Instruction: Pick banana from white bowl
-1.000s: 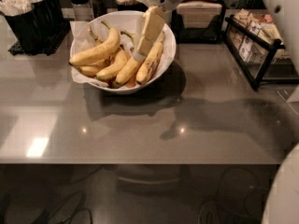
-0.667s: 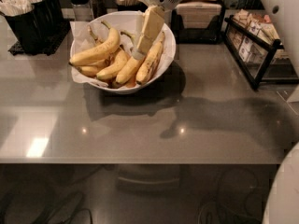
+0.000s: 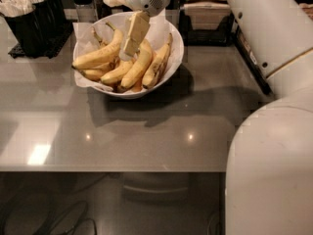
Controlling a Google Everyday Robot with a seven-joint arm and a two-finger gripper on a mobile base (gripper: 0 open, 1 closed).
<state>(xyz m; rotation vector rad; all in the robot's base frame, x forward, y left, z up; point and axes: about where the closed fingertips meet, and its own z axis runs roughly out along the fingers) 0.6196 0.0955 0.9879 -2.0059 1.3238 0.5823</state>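
A break-room or cafeteria counter (image 3: 146, 141): black cutlery holders (image 3: 29, 26) at its far left corner, a white bowl (image 3: 146, 91) of bananas (image 3: 139, 65), the gripper (image 3: 131, 45) hanging over that bowl.

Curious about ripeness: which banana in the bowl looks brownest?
The rightmost banana, against the right wall of the white bowl, brown-streaked; the others are cleaner yellow. The gripper hangs left of it.

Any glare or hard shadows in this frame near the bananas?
Camera view: glare patch on the table, near left, two small highlights; the white bowl casts a shadow right and forward; gripper above the bananas in it, no glare there.
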